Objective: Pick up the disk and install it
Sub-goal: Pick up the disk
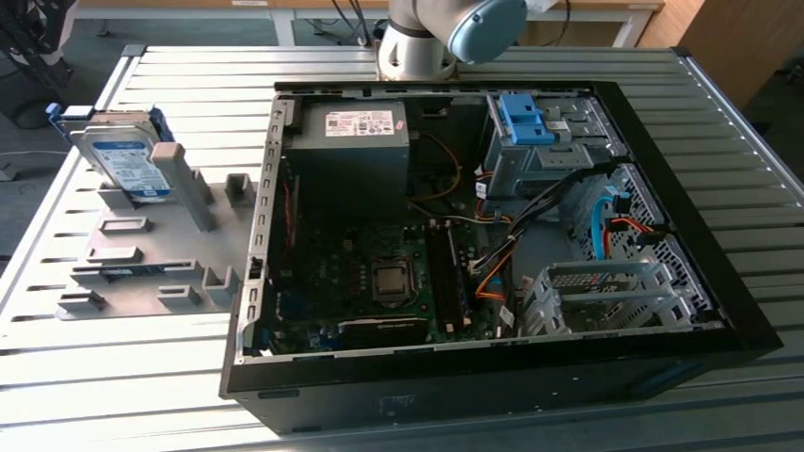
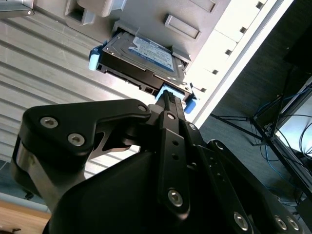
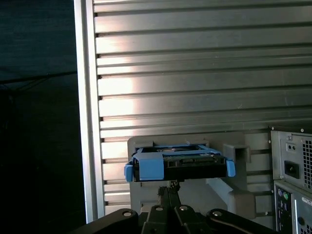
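Observation:
The disk point(image 1: 126, 160) is a silver drive with a white and blue label and blue rails. It stands tilted on edge in a grey fixture point(image 1: 151, 273) on the exterior view's left. In both wrist views the disk point(image 2: 146, 53) point(image 3: 178, 163) lies ahead of my black gripper point(image 2: 165, 95) point(image 3: 168, 187). The fingers are shut together with nothing between them, pointing at the disk's near end and apart from it. The arm point(image 1: 440, 33) rises at the table's far edge.
An open computer case point(image 1: 503, 235) takes up the middle and right of the slatted metal table point(image 1: 126, 377). Inside are a power supply point(image 1: 352, 141), a motherboard, cables and a blue-latched drive cage point(image 1: 522, 122). The table edge point(image 3: 83, 122) drops to dark floor.

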`<state>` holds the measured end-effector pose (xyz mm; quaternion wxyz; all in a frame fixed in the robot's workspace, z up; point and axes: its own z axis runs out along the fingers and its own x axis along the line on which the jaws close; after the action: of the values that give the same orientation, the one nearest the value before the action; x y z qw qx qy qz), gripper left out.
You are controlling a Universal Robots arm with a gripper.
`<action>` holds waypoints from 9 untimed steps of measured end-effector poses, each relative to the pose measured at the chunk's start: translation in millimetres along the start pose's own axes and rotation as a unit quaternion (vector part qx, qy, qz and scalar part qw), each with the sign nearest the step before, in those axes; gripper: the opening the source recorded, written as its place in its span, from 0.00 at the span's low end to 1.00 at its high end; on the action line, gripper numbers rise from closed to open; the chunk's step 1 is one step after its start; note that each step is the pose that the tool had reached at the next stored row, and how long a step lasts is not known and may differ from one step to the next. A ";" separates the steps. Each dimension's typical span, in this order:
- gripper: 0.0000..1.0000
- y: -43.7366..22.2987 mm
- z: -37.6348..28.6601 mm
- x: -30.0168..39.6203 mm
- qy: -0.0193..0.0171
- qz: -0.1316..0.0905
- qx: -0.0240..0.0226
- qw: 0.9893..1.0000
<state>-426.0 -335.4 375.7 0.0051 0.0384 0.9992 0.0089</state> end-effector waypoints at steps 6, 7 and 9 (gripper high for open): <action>0.11 0.0 0.1 0.0 0.000 0.000 0.000 1.000; 0.11 0.0 0.1 0.0 0.000 0.000 0.000 1.000; 0.11 0.0 0.1 0.0 0.000 0.000 0.000 1.000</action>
<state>-426.0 -335.4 375.6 0.0051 0.0384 0.9992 0.0089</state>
